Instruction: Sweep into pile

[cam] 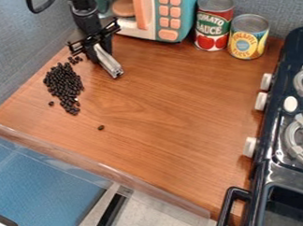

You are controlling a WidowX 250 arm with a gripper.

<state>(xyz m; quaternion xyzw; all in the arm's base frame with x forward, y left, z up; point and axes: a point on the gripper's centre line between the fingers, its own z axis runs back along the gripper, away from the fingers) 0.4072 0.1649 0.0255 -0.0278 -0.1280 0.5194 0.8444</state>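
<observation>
The black gripper (98, 47) is near the upper left of the wooden counter, shut on a silver-grey bar-shaped tool (109, 63). The tool slants down and to the right from the gripper, its far end low over the wood. Left of and below the gripper, small black beans (64, 85) lie in an elongated heap. A few more beans (75, 59) lie at its upper end, close beside the gripper. One loose bean (51, 104) is just left of the heap, and another bean (101, 127) lies apart, lower right of it.
A toy microwave (158, 14) stands behind the gripper, with a tomato sauce can (213, 24) and a pineapple can (247, 37) to its right. The toy stove (286, 143) borders the counter (173, 119) on the right. A clear ledge (106, 170) runs along the front.
</observation>
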